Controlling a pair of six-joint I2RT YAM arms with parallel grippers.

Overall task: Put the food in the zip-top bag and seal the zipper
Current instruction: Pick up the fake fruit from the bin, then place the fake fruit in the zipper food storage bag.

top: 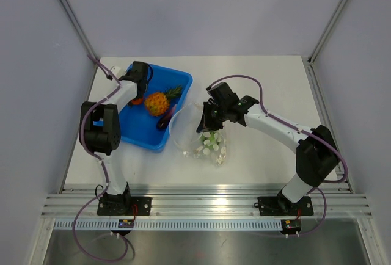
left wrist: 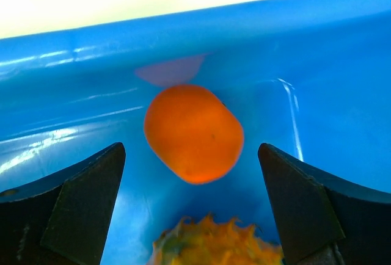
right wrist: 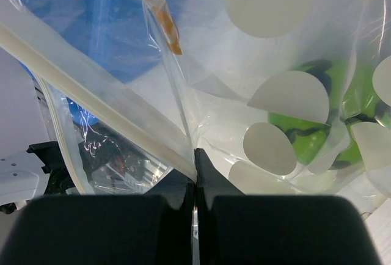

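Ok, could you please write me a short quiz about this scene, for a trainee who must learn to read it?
1. True or false: the orange ball lies inside the zip-top bag.
2. What do the jaws of the right gripper pinch? A) nothing B) the zip-top bag C) the orange ball
3. Fill in: the food seen through the dotted plastic is the ____.

Key
1. False: it lies in the blue tray, in front of the open jaws of the left gripper.
2. B
3. green ball
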